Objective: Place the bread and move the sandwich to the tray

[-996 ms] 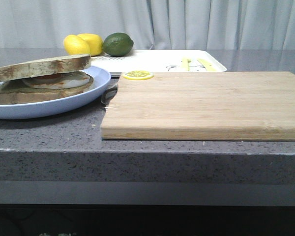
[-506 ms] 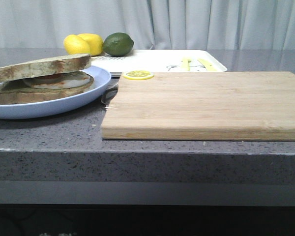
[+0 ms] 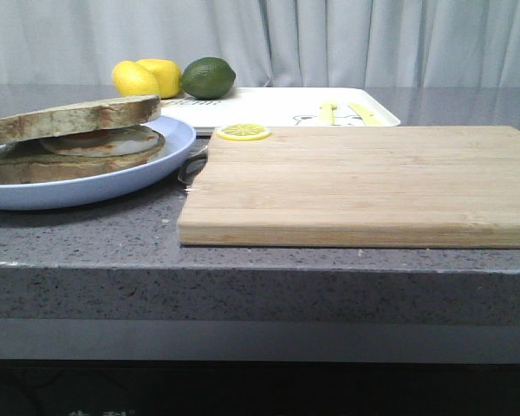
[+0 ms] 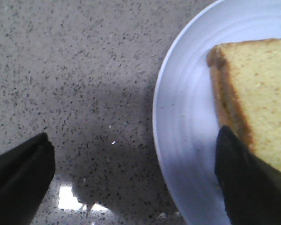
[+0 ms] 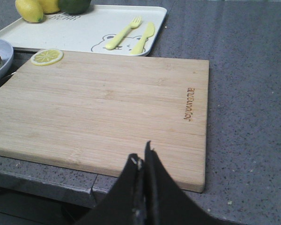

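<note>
Grey speckled counter (image 3: 87,227) with a pale curtain (image 3: 347,39) hanging behind it. Left pincer (image 4: 131,180) is spread wide open over the counter: one finger above bare stone, the other over the rim of the pale blue plate (image 4: 187,117), its tip just overlapping the crust of the bread (image 4: 260,108). That bread is the top slice of the sandwich (image 3: 69,139), sitting tilted over the fried egg on the plate. Can't tell if the finger actually touches the bread.

Right pincer (image 5: 144,161) is closed, fingers pressed together with nothing between them, hovering at the near edge of the wooden cutting board (image 5: 107,103). Beyond that pincer, across the board, lies the white tray (image 5: 79,26) with its bear print and yellow fork and knife. A lemon slice (image 5: 47,56) lies on the board's far corner, on the plate's side. Two lemons (image 3: 145,77) and a lime (image 3: 208,77) are at the tray's far end; whether they rest on it or behind it isn't clear.
</note>
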### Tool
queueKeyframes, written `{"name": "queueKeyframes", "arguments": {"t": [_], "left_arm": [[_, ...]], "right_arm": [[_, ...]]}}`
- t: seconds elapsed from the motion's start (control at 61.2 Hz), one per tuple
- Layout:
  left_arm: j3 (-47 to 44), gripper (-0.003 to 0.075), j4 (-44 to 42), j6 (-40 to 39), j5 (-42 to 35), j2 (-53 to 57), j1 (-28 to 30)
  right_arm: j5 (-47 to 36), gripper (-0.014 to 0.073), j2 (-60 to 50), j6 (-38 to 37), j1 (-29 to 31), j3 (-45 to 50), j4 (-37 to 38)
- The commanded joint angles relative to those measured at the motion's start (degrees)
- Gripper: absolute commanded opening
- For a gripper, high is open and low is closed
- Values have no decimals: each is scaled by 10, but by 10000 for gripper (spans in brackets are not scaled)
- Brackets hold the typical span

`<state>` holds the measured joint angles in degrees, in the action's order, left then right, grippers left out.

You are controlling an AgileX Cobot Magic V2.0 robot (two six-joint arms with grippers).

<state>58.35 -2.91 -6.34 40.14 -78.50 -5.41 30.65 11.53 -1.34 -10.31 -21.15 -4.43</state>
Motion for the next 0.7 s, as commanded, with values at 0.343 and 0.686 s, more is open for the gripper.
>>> {"name": "queueKeyframes", "arguments": {"t": [0.343,0.686], "left_arm": [[20,670,16,-11,-15,-55,-1],[20,216,19,-11,-10,-56,-1]], "right_arm": [[-49,-62,6,0,3,-11,2],[-49,-62,6,0,3,-11,2]]}}
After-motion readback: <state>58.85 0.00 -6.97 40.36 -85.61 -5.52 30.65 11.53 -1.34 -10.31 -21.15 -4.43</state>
